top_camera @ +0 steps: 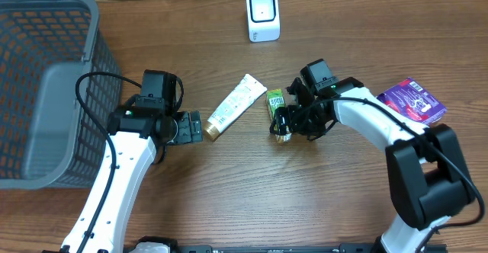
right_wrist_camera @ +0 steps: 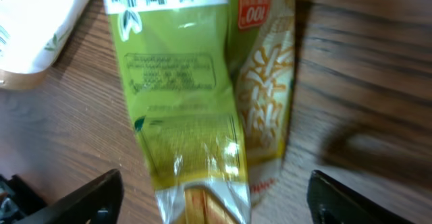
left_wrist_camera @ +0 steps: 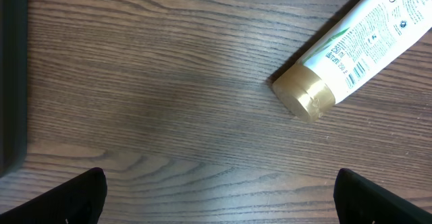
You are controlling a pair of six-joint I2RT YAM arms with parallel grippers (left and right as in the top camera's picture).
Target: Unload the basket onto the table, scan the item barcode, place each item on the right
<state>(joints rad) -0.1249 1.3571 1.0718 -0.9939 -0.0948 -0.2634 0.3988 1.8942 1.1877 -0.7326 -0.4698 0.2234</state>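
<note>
A green snack packet (top_camera: 275,103) lies flat on the table at centre, its barcode end toward the far side. My right gripper (top_camera: 284,123) hovers over the packet's near end. In the right wrist view the packet (right_wrist_camera: 189,82) lies between the two spread fingers without touching either, so the right gripper (right_wrist_camera: 216,200) is open. A white tube with a gold cap (top_camera: 236,104) lies just left of the packet. My left gripper (top_camera: 194,126) is open beside the cap, and in the left wrist view its gripper (left_wrist_camera: 219,197) holds nothing, with the tube (left_wrist_camera: 364,42) ahead to the right. The white scanner (top_camera: 263,14) stands at the far centre.
A grey mesh basket (top_camera: 46,93) fills the left side of the table, close behind the left arm. A purple packet (top_camera: 412,100) lies at the right edge beside the right arm. The white tube's end (right_wrist_camera: 34,28) also shows at the left of the right wrist view.
</note>
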